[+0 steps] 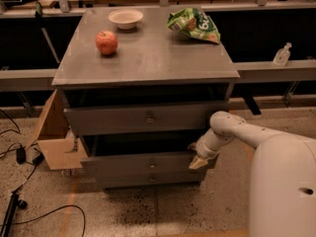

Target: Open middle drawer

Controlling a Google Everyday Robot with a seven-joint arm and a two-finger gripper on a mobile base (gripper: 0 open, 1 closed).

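Observation:
The grey cabinet (148,58) has three stacked drawers. The middle drawer (133,165) is a shallow grey front with a small metal knob (152,165) at its centre. It stands out a little, with a dark gap above it. The top drawer (123,118) also stands out slightly, and the bottom drawer (148,179) lies just below the middle one. My gripper (197,162), with beige tips, is at the right end of the middle drawer's front, on the end of my white arm (237,130), which reaches in from the right.
On the cabinet top are a red apple (106,42), a white bowl (126,18) and a green snack bag (193,24). An open cardboard box (52,142) leans against the cabinet's left side. Cables (19,157) lie on the floor at the left. A small bottle (282,55) stands on the rail at the right.

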